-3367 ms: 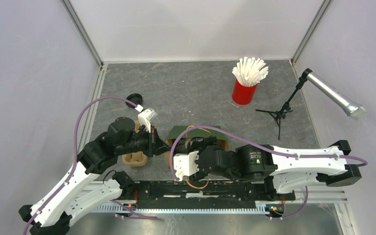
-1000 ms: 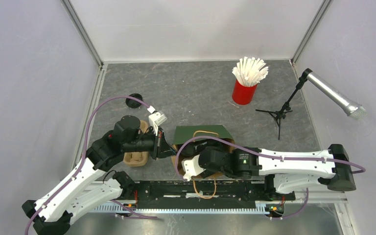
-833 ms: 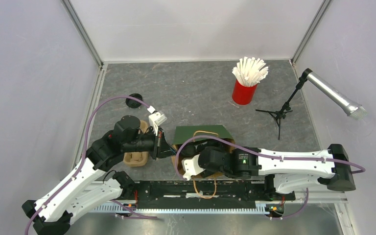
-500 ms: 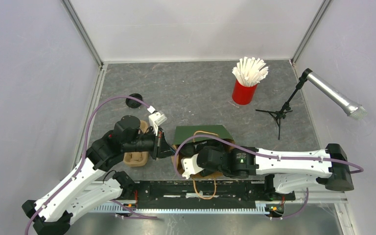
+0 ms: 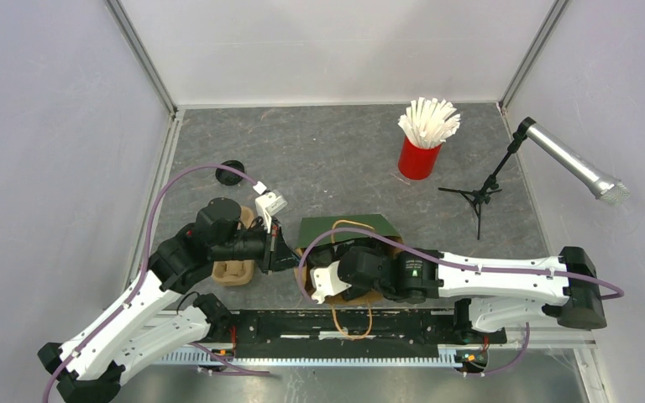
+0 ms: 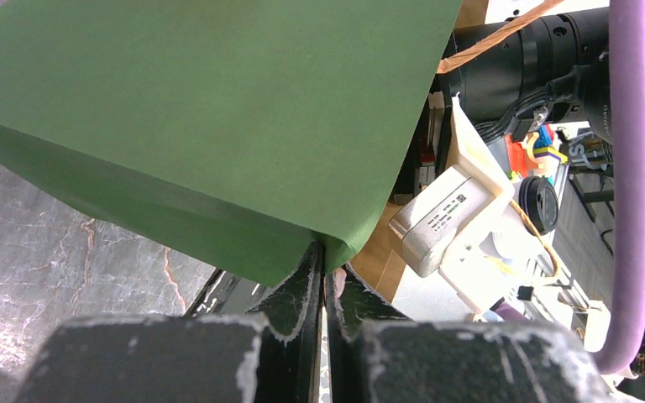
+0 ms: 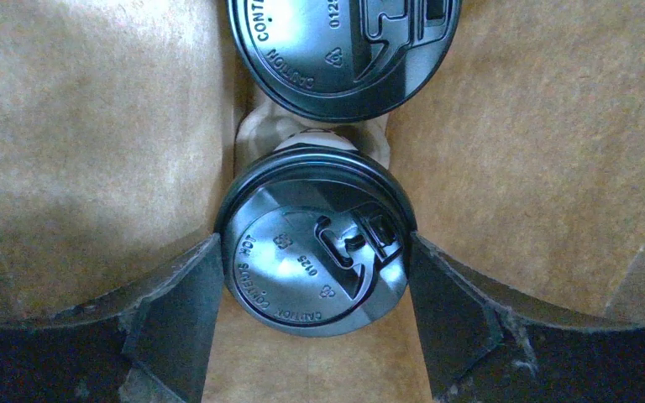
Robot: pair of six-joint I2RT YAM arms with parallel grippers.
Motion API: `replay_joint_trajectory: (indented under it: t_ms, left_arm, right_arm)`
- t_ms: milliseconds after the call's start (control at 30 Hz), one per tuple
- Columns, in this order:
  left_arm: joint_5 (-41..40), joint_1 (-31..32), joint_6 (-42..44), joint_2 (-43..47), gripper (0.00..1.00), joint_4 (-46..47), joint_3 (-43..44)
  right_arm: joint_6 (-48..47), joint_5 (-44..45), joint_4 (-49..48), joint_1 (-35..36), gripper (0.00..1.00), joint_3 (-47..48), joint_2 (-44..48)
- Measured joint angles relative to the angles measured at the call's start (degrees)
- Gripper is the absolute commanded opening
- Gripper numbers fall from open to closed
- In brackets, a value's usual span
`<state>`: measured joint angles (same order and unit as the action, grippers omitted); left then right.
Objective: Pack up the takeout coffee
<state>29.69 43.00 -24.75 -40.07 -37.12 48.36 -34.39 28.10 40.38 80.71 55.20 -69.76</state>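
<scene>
A green paper bag, brown inside, stands open near the table's front. My left gripper is shut on the bag's left rim; in the left wrist view its tips pinch the green bag's edge. My right gripper reaches down into the bag. In the right wrist view two coffee cups with black lids sit in the bag, with moulded pulp between them. The near cup lies between my right gripper's fingers, which press its lid's sides. The far cup is beyond the tips.
A brown pulp carrier lies under my left arm. A loose black lid lies at the left. A red cup of white straws and a microphone on a stand stand at the back right.
Since 3.4 s ago, my left gripper has drawn the bag's rim open and my right wrist has gone down into the bag. In the last second, it edged slightly left.
</scene>
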Motion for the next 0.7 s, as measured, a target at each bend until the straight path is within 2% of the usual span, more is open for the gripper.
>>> replay_joint_trajectory:
  t_ms: [400, 700]
  left_arm:
    - [0.37, 0.00, 0.00, 0.00, 0.08, 0.00, 0.00]
    - [0.42, 0.00, -0.02, 0.00, 0.08, 0.00, -0.02]
  right_arm:
    - [0.24, -0.52, -0.13, -0.15, 0.75, -1.25, 0.04]
    - [0.00, 0.37, -3.89, -0.48, 0.75, -5.49, 2.23]
